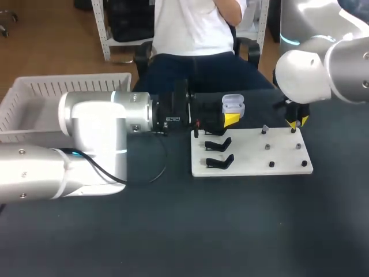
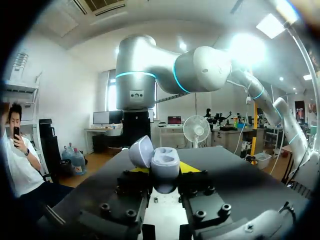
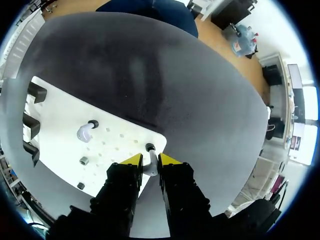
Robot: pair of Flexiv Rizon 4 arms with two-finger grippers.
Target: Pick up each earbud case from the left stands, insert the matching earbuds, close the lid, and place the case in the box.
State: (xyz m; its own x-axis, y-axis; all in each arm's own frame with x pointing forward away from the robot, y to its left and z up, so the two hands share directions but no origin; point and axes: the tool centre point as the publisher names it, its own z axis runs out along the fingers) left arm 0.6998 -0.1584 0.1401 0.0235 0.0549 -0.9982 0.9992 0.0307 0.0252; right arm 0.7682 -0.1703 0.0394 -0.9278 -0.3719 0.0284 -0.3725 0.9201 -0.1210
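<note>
A white earbud case (image 1: 233, 105) with its lid (image 2: 141, 152) hinged open stands upright between the yellow tips of my left gripper (image 1: 230, 119), which is shut on it just behind the white board (image 1: 253, 167). In the left wrist view the case (image 2: 165, 159) shows two empty earbud wells. My right gripper (image 3: 151, 160) is at the board's back right corner, its tips pressed from both sides on a white earbud (image 3: 152, 167) standing at a black peg (image 3: 149, 147). A second white earbud (image 3: 84, 132) leans on another peg further along the board.
Three empty black case stands (image 1: 218, 144) (image 1: 219, 162) sit on the board's left side, and several small pegs (image 1: 271, 164) on its right. A white slatted basket (image 1: 34, 98) stands at the table's back left. My left arm (image 1: 92, 133) lies across the table's left half.
</note>
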